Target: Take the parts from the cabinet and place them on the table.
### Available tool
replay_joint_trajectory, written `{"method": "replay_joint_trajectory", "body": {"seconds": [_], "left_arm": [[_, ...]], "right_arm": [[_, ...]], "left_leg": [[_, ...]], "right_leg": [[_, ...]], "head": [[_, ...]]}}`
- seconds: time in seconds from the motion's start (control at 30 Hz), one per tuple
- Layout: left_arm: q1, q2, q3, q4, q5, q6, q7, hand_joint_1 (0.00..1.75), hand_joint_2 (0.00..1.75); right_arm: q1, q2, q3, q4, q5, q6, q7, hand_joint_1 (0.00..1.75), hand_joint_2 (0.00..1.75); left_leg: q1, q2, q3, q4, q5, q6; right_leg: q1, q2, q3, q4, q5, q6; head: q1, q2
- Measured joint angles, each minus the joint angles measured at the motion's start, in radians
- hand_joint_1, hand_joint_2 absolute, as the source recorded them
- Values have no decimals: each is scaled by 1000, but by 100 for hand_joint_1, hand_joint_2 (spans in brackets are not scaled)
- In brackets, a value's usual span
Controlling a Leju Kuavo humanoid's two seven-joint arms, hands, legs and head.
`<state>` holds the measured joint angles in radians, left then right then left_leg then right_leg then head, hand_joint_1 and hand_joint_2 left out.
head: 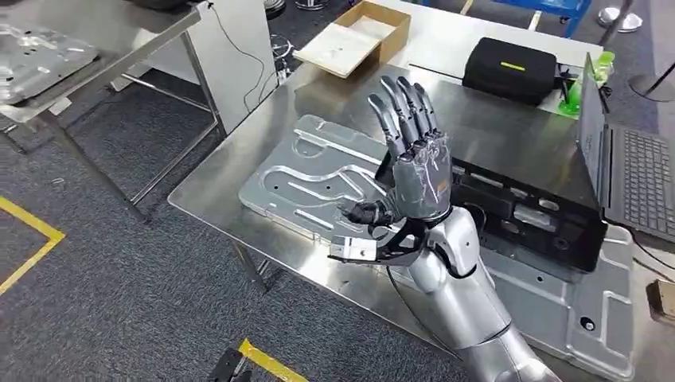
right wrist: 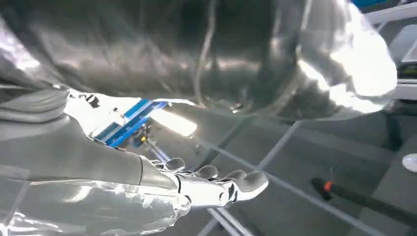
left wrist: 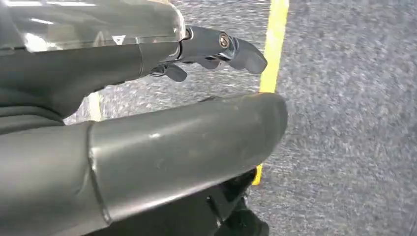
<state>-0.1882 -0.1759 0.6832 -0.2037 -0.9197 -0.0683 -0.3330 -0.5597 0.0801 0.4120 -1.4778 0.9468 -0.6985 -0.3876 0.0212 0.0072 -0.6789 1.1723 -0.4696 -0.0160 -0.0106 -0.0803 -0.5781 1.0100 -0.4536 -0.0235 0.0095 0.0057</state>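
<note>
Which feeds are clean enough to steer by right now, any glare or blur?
Head view: sharp, mild sheen on the steel table, right hand clear. Left wrist view: carpet streaked, left hand soft. Right wrist view: heavy glare and reflections wash out the fingers.

No legible text, brand or number anywhere. Yellow stripe on black case [head: 509, 70] at far table edge, possibly label, too small to read. Small pale triangle mark on glossy grey cover of left hand [left wrist: 118, 39] in left wrist view, no lettering made out. Yellow floor tape [head: 32, 231] on grey carpet, plain line, no characters. Laptop [head: 629, 179] keyboard keys blurred, unreadable.
</note>
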Motion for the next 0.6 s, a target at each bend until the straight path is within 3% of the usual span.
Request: {"method": "replay_joint_trajectory", "body": {"seconds": [0.17,0.2,0.23,0.27,0.3,0.33,0.37,0.4,0.43,0.47,0.5,0.53,0.57,0.6], "left_arm": [[0,1,1,0,1,0,0,0,0],[0,2,1,0,2,1,0,0,0],[-3,2,2,0,2,2,-1,0,0],[5,4,8,0,6,8,0,0,0],[9,5,11,0,7,11,3,0,0],[11,6,12,0,7,13,5,0,0],[9,7,13,0,8,14,7,0,0],[7,7,15,0,8,14,8,0,0],[6,6,16,0,8,14,8,0,0],[8,7,17,0,8,14,9,0,0],[10,8,18,0,8,14,10,0,0],[11,8,18,0,8,15,10,0,0],[10,8,18,0,8,15,11,0,0],[9,8,18,0,8,15,12,0,0]], "right_arm": [[-2,0,0,0,-1,0,0,0,0],[-4,0,0,0,-3,0,0,0,0],[-6,0,0,0,-3,0,0,0,0],[-7,1,0,-1,-9,0,-3,0,0],[-8,3,0,-2,-9,0,-11,0,0],[-8,4,0,-2,-7,0,-16,0,0],[-8,5,0,-2,-5,-1,-21,0,0],[-6,5,0,-1,-5,-1,-21,0,0],[-2,4,0,0,-5,-1,-21,0,0],[3,4,0,0,-5,-1,-21,0,0],[5,4,0,0,-5,-1,-21,0,0],[5,4,0,0,-5,-1,-21,0,0],[3,4,0,0,-5,-1,-21,0,0],[3,4,0,-1,-5,-1,-21,0,0]], "left_leg": [[0,13,32,-56,24,2],[-3,51,70,-126,44,7],[-14,75,77,-148,27,9],[-15,29,71,-147,34,31],[-6,12,77,-161,43,44],[-5,3,78,-163,45,47],[-4,-4,76,-162,48,51],[-3,-15,75,-162,49,53],[-4,-29,73,-162,49,54],[-5,-43,72,-161,49,54],[-5,-57,72,-159,49,54],[-4,-71,72,-157,49,54],[-4,-87,72,-155,49,53],[-4,-101,73,-154,48,52]], "right_leg": [[0,-7,1,3,-3,2],[2,-15,1,9,-7,6],[9,-22,-1,13,-12,13],[13,-57,6,12,-15,25],[11,-60,5,15,-24,36],[3,2,0,40,-46,43],[0,45,-24,96,-82,45],[-1,66,-61,174,-121,48],[-2,75,-104,261,-156,51],[-2,78,-134,317,-168,51],[-2,78,-140,320,-152,50],[-2,79,-123,279,-116,48],[-3,84,-87,200,-66,45],[-3,104,-46,110,-19,39]], "head": [[0,0],[0,0],[0,0],[2,0],[2,0],[2,0],[2,0],[3,0],[2,0],[2,0],[2,0],[2,0],[2,0],[2,0]]}}
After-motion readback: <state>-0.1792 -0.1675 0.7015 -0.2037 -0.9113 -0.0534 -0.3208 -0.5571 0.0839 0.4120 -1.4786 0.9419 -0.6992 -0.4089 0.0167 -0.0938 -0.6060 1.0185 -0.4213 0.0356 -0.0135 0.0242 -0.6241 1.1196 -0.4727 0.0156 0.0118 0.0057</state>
